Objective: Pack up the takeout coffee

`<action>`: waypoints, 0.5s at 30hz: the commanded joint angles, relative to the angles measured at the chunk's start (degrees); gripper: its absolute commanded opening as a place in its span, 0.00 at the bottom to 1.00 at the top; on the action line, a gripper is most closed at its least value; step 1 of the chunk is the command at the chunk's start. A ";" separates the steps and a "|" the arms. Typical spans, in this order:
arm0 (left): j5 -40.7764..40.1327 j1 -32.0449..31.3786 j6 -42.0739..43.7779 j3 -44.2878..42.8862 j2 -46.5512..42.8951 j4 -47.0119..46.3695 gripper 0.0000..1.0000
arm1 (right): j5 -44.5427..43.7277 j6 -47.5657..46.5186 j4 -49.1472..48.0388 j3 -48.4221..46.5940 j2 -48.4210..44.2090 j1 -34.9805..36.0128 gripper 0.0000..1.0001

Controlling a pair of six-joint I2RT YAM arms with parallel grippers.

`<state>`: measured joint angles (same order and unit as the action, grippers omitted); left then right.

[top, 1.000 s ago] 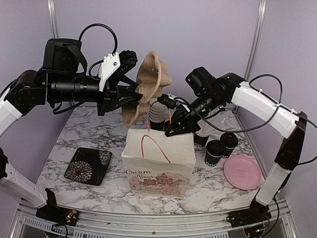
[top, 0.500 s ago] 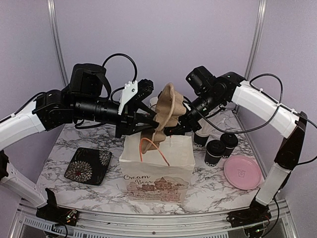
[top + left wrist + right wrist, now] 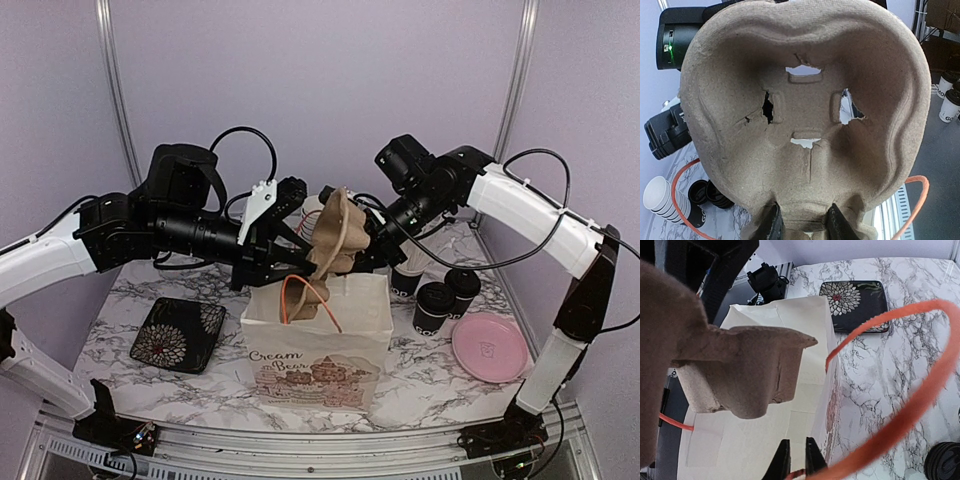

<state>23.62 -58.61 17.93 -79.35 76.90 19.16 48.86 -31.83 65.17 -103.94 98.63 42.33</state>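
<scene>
Two takeout coffee cups (image 3: pixel 433 306), black with black lids, stand on the table right of the white paper bag (image 3: pixel 320 362). One lid (image 3: pixel 943 463) shows at the bottom right of the right wrist view. My left gripper (image 3: pixel 300 250) (image 3: pixel 803 223) is shut on the edge of a brown pulp cup carrier (image 3: pixel 335 232) (image 3: pixel 805 100). The carrier hangs upright over the bag's mouth, with its lower end at the rim. My right gripper (image 3: pixel 366 256) (image 3: pixel 797 458) is shut on the bag's far orange handle (image 3: pixel 920 395), above the bag's open inside (image 3: pixel 785 315).
A black floral plate (image 3: pixel 178 333) (image 3: pixel 854 305) lies left of the bag. A pink plate (image 3: pixel 489 347) lies at the right front. A stack of white-lined cups (image 3: pixel 665 200) sits behind the bag. The bag's near orange handle (image 3: pixel 300 295) loops over its front wall.
My left arm has swung the carrier right and down, from high behind the bag to its mouth. The right gripper has stayed on the handle.
</scene>
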 commanded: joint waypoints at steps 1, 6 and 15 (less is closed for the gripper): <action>0.67 0.51 -0.09 -0.45 -0.09 3.52 0.29 | 0.26 -0.51 0.43 -0.09 -0.75 0.16 0.19; -0.80 0.51 0.08 -1.38 0.26 8.18 0.29 | -0.52 -2.62 1.84 0.00 -2.75 -2.05 0.38; -5.44 0.26 -1.34 -4.43 1.77 14.64 0.29 | 4.51 -9.20 7.51 0.24 -6.95 -8.34 0.56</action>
<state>20.78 -58.33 17.52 -80.97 78.11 29.89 50.74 -37.19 69.43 -103.88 95.15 35.75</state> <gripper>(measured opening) 0.294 0.545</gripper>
